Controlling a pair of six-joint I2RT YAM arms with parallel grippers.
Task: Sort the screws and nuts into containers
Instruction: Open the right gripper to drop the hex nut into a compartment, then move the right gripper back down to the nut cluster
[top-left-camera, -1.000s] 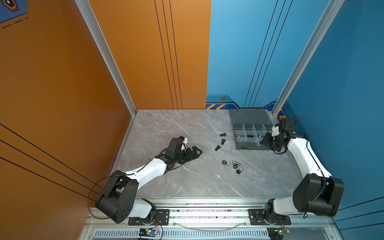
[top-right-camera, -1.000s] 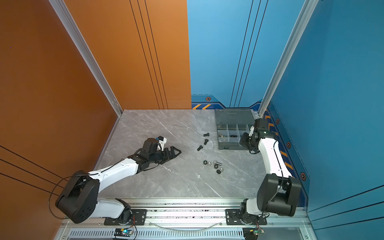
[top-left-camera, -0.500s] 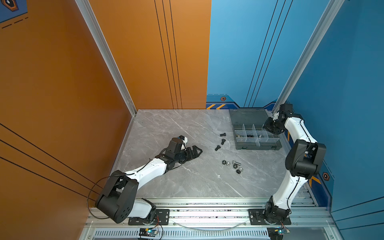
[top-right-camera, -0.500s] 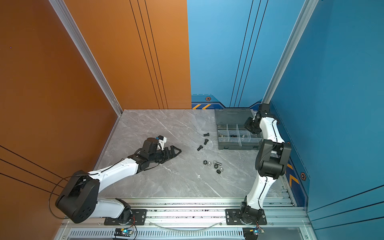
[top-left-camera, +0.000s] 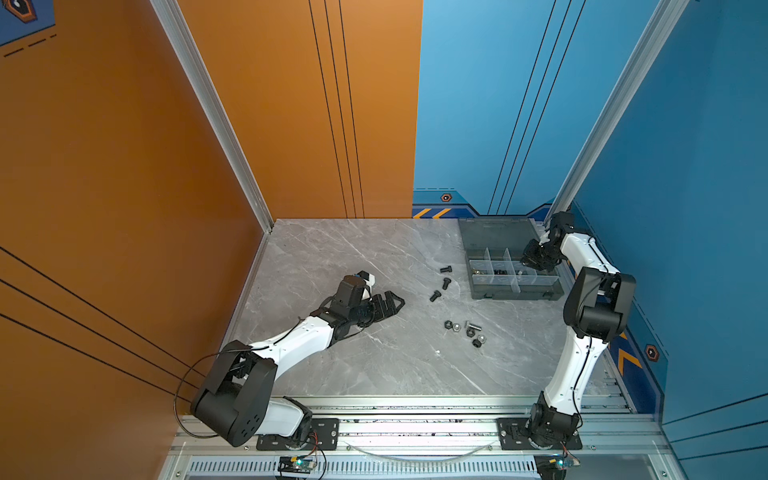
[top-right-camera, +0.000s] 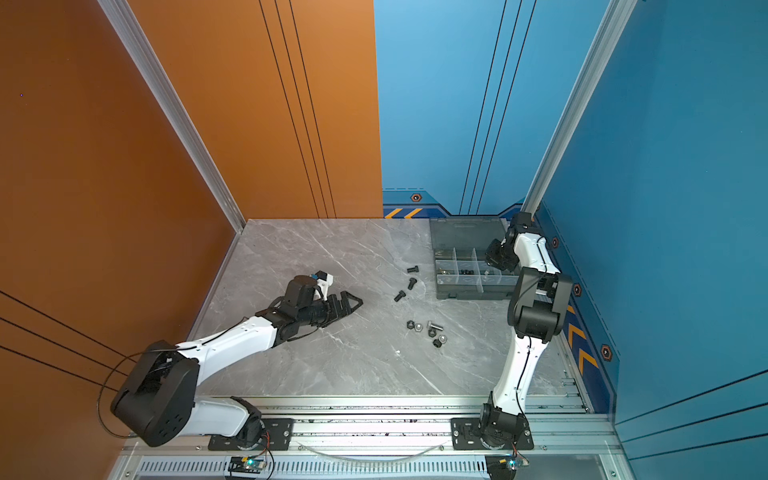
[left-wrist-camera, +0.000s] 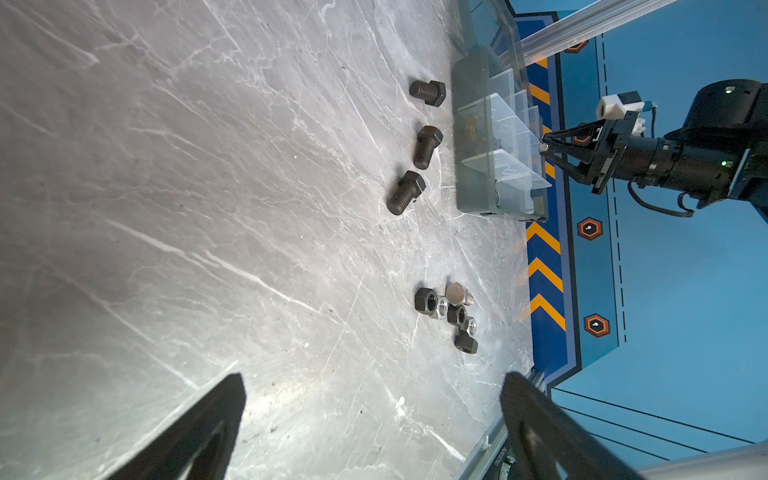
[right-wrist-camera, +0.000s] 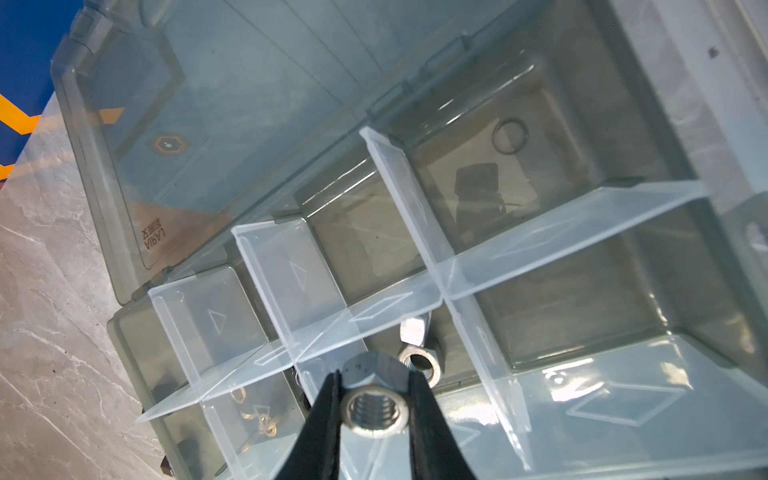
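One silver nut (right-wrist-camera: 372, 401) clamped in right gripper (right-wrist-camera: 374, 379), jaws narrowly parted, above containers (top-left-camera: 515, 294) by compartment of silver nuts (right-wrist-camera: 419, 362). Left gripper (left-wrist-camera: 374, 375) wide apart, empty. Three black screws (top-left-camera: 445, 283) loose on table (top-left-camera: 353, 257).

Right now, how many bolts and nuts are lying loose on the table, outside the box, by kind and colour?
Black bolts: 3
Silver bolts: 1
Black nuts: 3
Silver nuts: 2
Total: 9
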